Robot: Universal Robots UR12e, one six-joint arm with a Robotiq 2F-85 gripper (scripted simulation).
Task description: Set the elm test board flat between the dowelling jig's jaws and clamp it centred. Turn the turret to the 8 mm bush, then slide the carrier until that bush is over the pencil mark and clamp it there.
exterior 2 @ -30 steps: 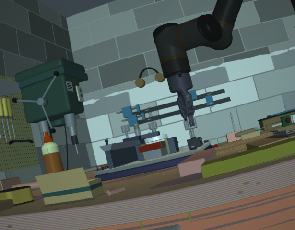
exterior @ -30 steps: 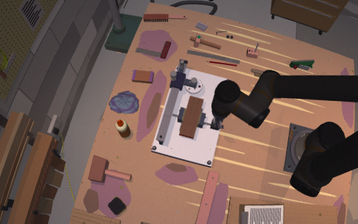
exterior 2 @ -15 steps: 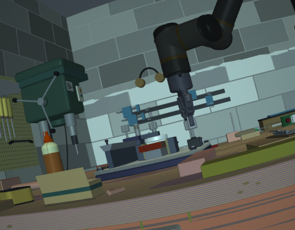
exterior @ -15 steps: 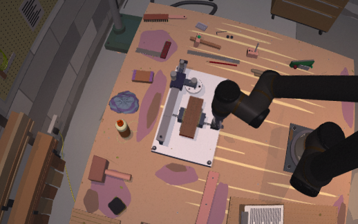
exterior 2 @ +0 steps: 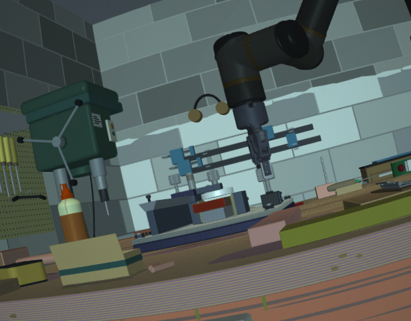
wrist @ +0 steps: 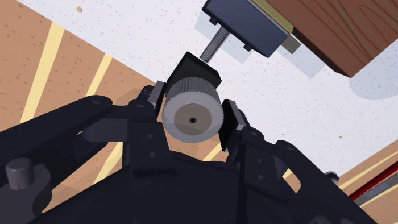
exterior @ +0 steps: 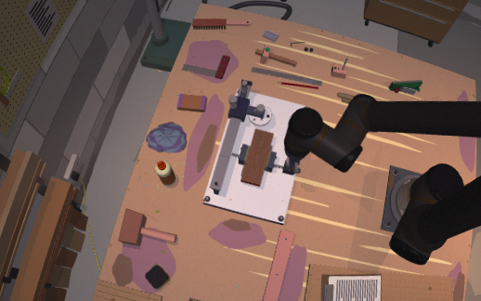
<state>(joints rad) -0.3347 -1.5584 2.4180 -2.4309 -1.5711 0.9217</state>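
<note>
On the white base plate (exterior: 251, 186) of the dowelling jig, the reddish-brown elm board (exterior: 257, 157) lies flat between the two dark jaws (wrist: 245, 22). A threaded screw (wrist: 212, 45) runs from the near jaw to a black block carrying a grey knurled clamp knob (wrist: 192, 110). My gripper (wrist: 193, 116) stands over that knob with its fingers on either side of it, closed and gripping it. The carrier (exterior: 240, 107) with its round turret (exterior: 261, 116) sits at the far end of the grey rail (exterior: 226, 153).
Behind the jig a green drill press (exterior 2: 72, 128) stands by the block wall, with bar clamps (exterior 2: 240, 145) hanging on it. A glue bottle (exterior: 164, 171), mallet (exterior: 135, 228), rag (exterior: 167, 137), rulers and small blocks lie around the bench. A pink strip (exterior: 278, 265) lies near the front.
</note>
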